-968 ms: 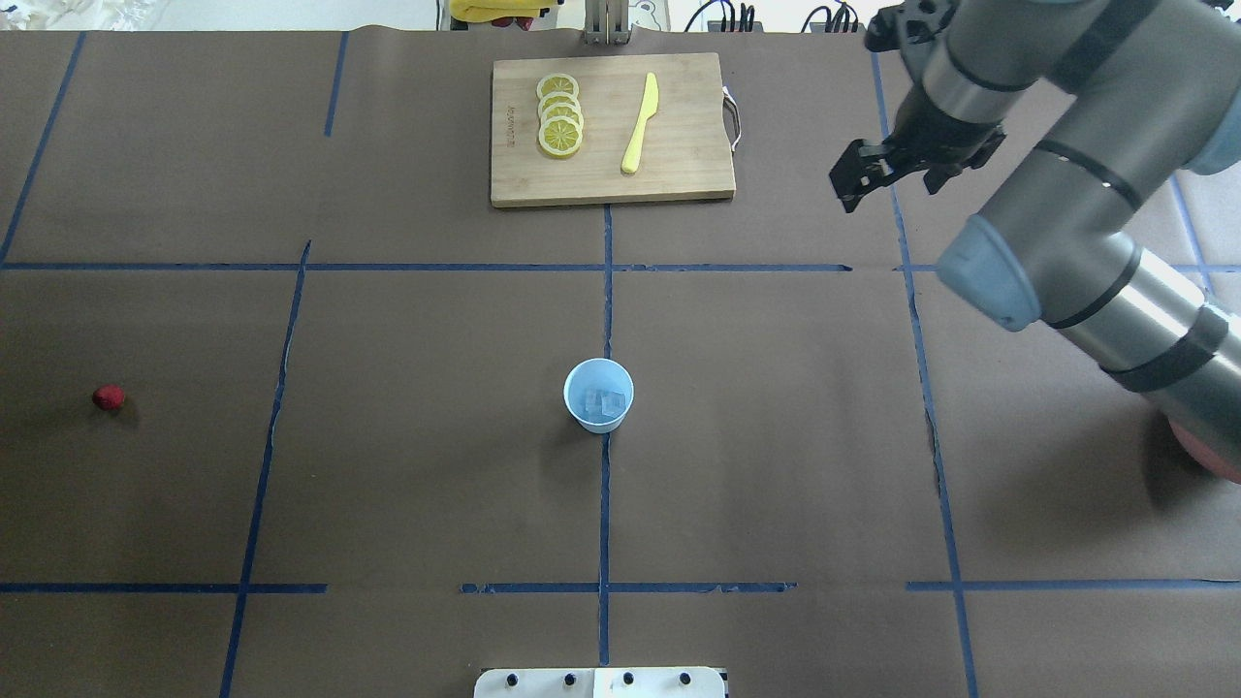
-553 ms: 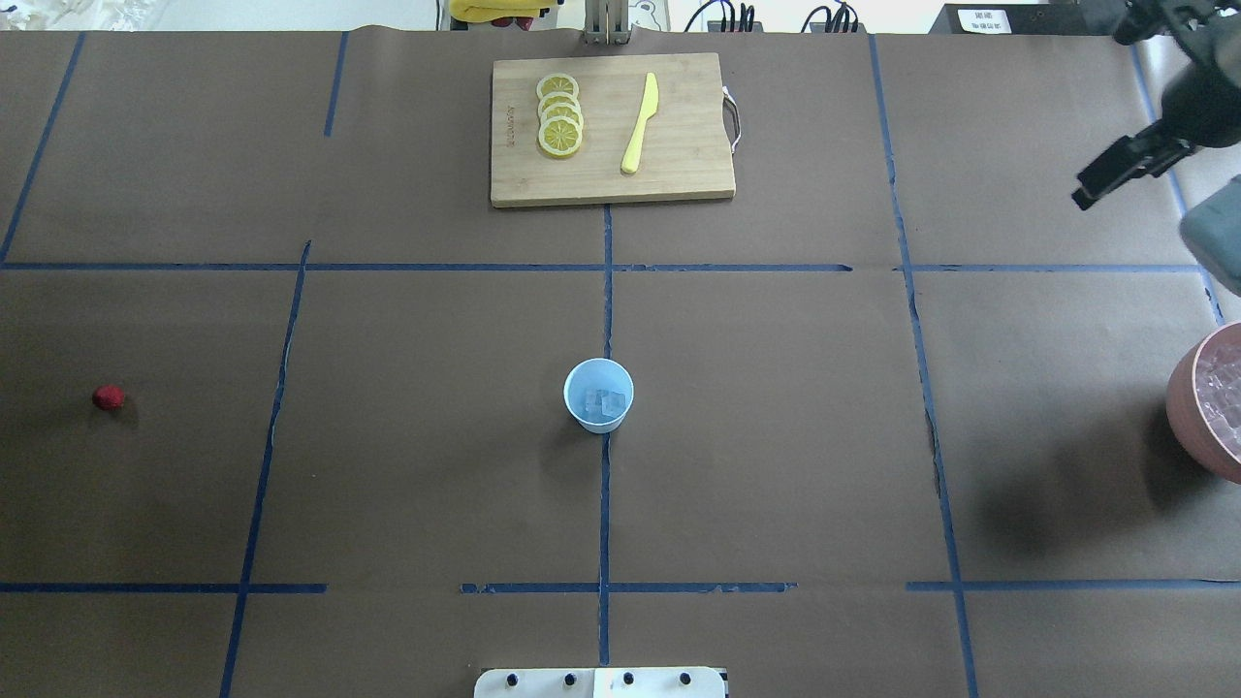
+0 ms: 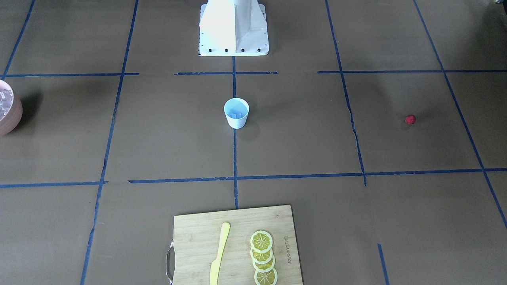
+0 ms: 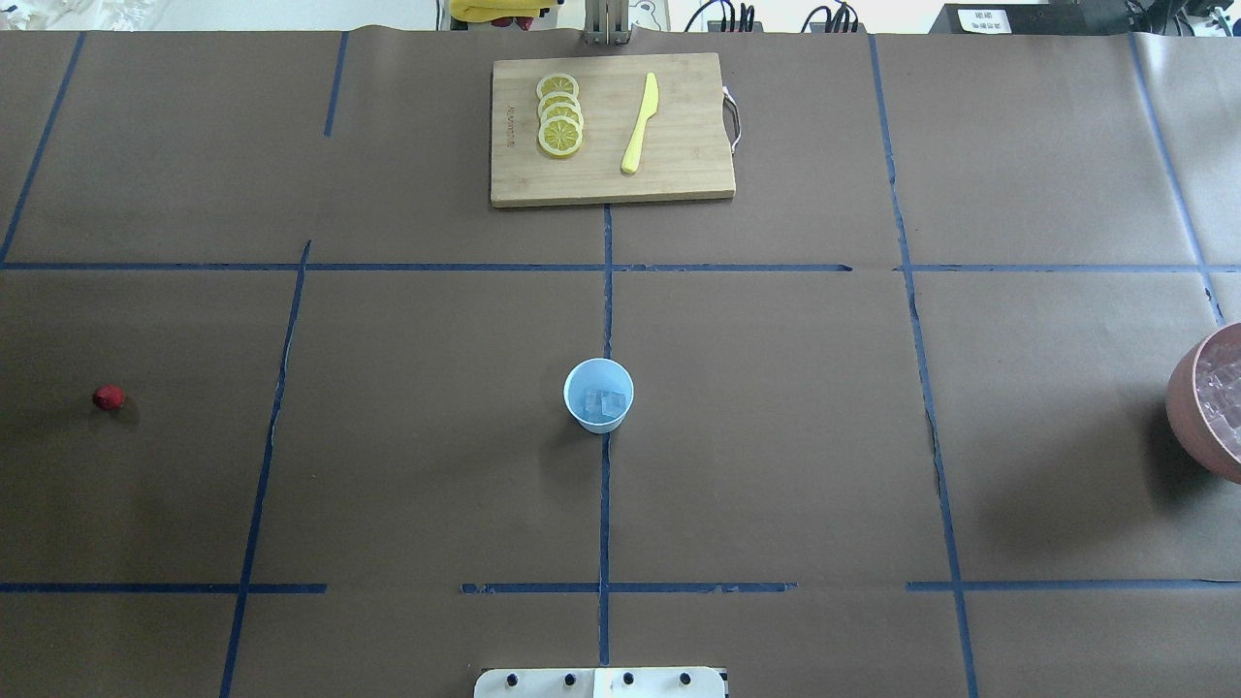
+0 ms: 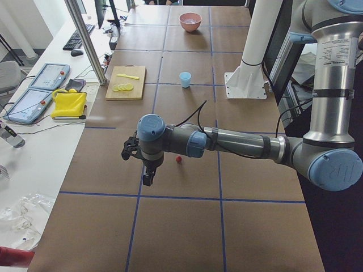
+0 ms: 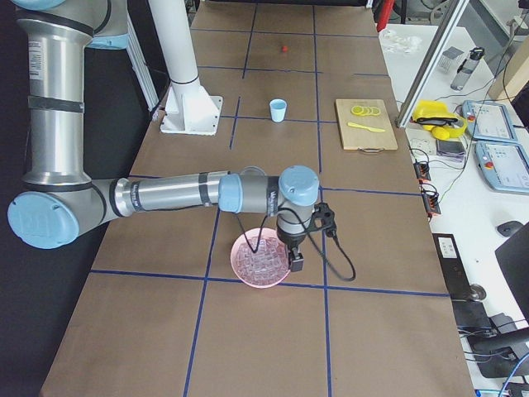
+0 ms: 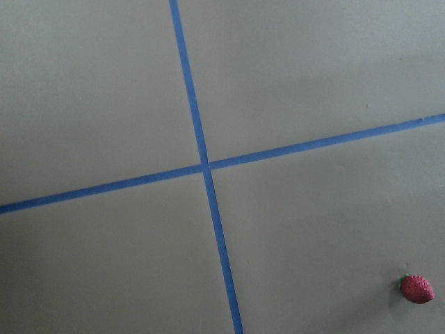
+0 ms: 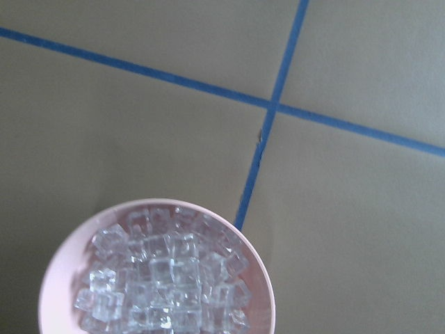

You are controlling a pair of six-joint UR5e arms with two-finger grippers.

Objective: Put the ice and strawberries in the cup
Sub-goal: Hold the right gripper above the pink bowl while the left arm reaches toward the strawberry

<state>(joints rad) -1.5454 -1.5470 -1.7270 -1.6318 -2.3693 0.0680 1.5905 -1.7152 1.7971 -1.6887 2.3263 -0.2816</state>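
A brown paper-covered table (image 4: 776, 436) marked into squares by blue tape lines. Seen from above, a small pale-blue cup (image 4: 598, 395) stands upright at the middle of the table, on the centre tape line. A few clear cubes of ice (image 4: 603, 401) lie in its bottom. A tiny red strawberry (image 4: 109, 396) lies alone on the paper far to the left, well apart from the cup.

At the right edge sits a pinkish-brown bowl (image 4: 1188, 407), cut off by the frame and heaped with more ice. At the far side, a wooden cutting board (image 4: 524, 174) holds a row of overlapping lemon slices (image 4: 560, 114) and a yellow knife (image 4: 640, 124) beside them.

Neither arm appears in the overhead view. From the table's left end, the left gripper (image 5: 148, 177) points down near the strawberry, not touching it. From the right end, the right gripper (image 6: 295, 263) points down by the bowl's rim. In both cases I cannot tell how wide the jaws are or whether they hold anything.
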